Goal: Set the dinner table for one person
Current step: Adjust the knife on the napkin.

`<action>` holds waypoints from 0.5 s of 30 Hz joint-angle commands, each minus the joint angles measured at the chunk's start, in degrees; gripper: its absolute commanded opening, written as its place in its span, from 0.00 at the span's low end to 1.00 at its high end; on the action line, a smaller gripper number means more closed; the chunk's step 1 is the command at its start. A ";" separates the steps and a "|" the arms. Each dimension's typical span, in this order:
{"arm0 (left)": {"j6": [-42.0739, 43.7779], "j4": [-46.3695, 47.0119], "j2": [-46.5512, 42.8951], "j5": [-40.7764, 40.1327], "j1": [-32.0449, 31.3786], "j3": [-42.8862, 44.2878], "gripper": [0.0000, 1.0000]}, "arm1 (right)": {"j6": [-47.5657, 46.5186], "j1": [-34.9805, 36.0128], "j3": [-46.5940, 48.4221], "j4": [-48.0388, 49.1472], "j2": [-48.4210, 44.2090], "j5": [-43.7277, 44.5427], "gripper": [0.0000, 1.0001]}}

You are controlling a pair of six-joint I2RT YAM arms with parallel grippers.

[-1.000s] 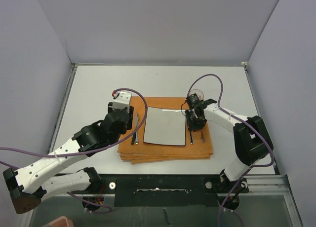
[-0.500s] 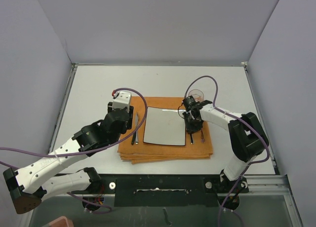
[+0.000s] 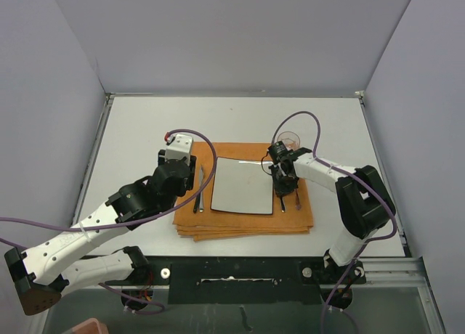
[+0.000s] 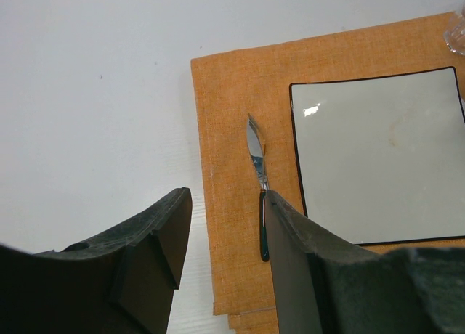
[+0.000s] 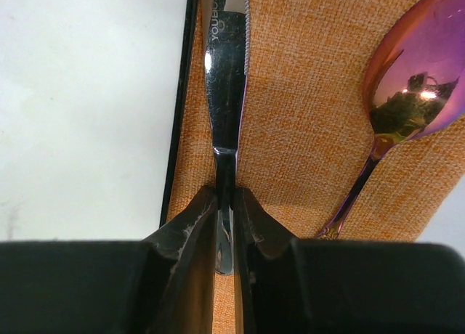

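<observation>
- The white tabletop (image 3: 131, 131) spans the whole walled bay beneath both arms, and the place setting sits around its middle.
- An orange cloth (image 3: 240, 226) lies folded at the centre, with a square white plate (image 3: 238, 185) flat on it.
- The left tool (image 4: 225, 196) hovers at the plate's 9 o'clock side, its fingers apart and holding nothing. A knife (image 4: 256, 149) lies on the cloth just ahead of it.
- The right tool (image 5: 225, 192) is down at the plate's 3 o'clock. Its fingers are pinched on the handle of another knife (image 5: 225, 72), which lies close alongside the plate's black edge.
- A clear glass (image 3: 288, 140) stands at the plate's 1 o'clock.
- A purple-tinted spoon (image 5: 410, 65) lies at the knife's 3 o'clock, apart from it.
- The step in hand looks like squaring the knife beside the plate. The next move likely calls for a slight adjustment or a clean release, then a lift clear without dragging the blade.
</observation>
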 commanded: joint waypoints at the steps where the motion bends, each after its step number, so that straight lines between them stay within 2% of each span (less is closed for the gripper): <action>1: 1.03 2.43 -1.30 0.19 0.40 3.28 0.44 | 0.65 0.06 -0.08 -0.94 -0.82 2.52 0.04; 15: 1.04 2.09 -2.16 0.54 0.64 2.84 0.44 | 1.83 -2.32 -0.06 -2.74 -2.34 4.52 0.04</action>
